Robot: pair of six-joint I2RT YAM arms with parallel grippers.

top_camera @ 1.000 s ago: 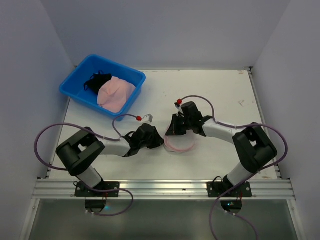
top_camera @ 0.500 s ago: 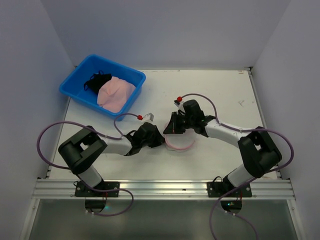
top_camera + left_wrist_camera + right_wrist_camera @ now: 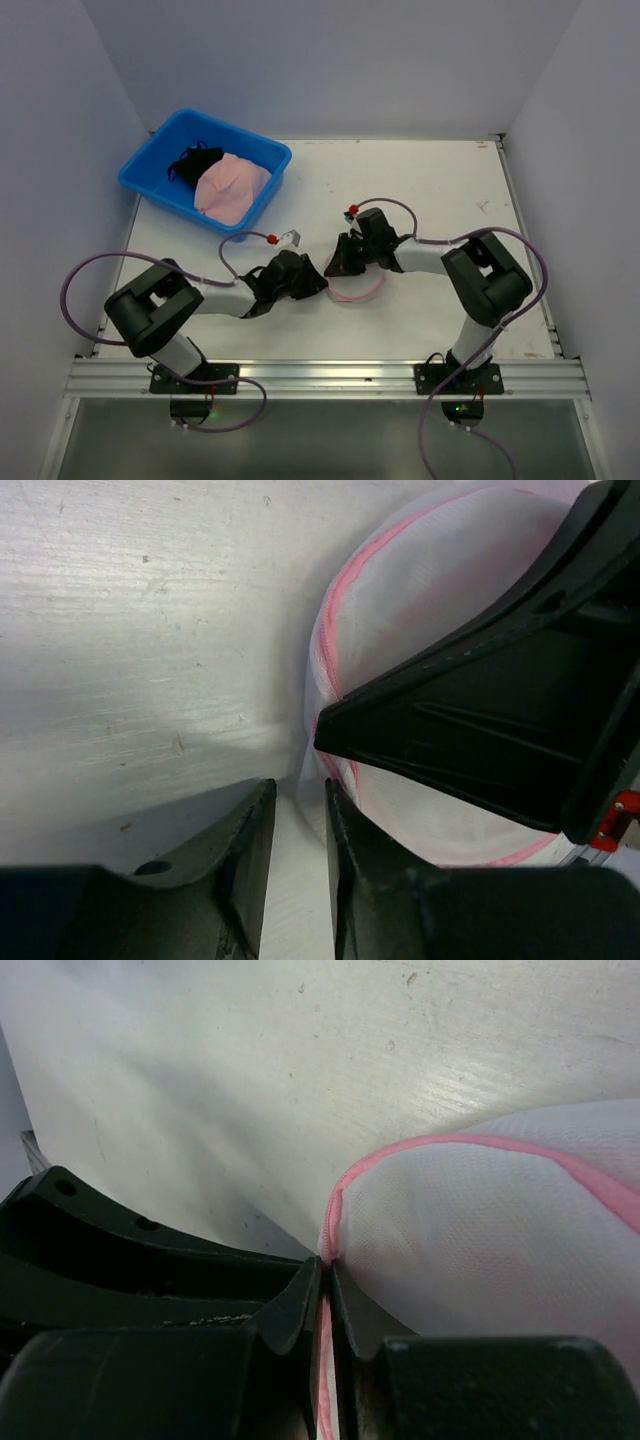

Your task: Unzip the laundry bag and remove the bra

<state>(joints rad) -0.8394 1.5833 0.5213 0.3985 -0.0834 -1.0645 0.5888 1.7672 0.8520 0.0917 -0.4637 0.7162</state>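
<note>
My right gripper (image 3: 326, 1270) clamps the pink rim of the round white mesh laundry bag (image 3: 480, 1220); my left gripper (image 3: 298, 795), slightly parted, sits just beside, its hold unclear.

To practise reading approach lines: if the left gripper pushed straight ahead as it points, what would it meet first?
The laundry bag: its pink-rimmed edge lies before the left gripper. The right gripper stands just beyond, though depth is unclear.

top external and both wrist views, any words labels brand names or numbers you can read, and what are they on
No readable text in any view.
The laundry bag shows only white mesh and pink rim.
The blue tub and the table carry no lettering.
The small pale connector on the left arm's cable is too small to read.
</note>
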